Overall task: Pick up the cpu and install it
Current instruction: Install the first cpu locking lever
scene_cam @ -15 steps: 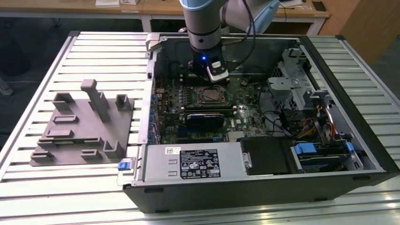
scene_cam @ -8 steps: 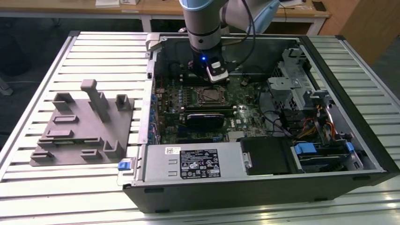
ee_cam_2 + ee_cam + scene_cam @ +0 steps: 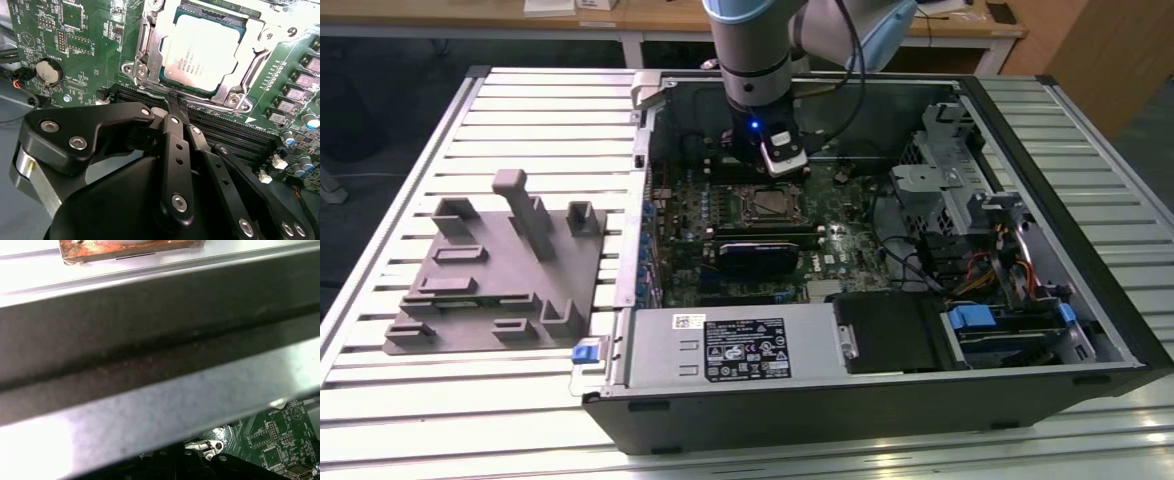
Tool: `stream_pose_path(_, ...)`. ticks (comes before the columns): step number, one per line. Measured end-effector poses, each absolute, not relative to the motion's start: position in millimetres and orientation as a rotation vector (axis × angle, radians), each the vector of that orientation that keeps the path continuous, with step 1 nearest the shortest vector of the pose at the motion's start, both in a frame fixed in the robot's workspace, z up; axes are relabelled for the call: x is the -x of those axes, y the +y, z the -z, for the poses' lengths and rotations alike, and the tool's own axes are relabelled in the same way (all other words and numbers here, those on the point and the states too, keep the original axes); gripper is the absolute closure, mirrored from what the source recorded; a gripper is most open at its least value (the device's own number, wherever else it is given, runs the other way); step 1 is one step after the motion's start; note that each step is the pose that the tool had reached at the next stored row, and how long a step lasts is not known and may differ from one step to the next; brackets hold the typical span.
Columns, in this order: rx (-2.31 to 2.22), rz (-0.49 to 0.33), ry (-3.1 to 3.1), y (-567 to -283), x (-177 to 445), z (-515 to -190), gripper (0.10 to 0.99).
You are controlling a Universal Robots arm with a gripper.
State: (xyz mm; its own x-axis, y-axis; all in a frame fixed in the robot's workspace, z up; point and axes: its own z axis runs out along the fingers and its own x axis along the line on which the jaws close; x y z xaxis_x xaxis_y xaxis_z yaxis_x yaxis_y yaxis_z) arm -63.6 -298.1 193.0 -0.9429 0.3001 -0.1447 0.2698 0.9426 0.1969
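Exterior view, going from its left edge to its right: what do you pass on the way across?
Grey fixture block on the slatted table → open computer case, left wall → cpu in its motherboard socket, with the gripper just beyond it → blue-tabbed drive bays → case's right wall.

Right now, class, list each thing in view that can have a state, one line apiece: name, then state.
cpu: seated flat in the socket, silvery top up.
socket frame: open around the cpu, not covering it.
gripper: shut, empty, hanging just beside the socket.
computer case: lying on its side, side panel off, board exposed.
grey fixture block: on the slatted table, a memory stick resting in its slots.
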Motion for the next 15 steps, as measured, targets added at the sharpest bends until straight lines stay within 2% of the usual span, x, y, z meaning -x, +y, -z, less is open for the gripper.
stream_pose_path(15,-0.545,-0.249,2.900,-298.2,63.6,-195.5,0.980)
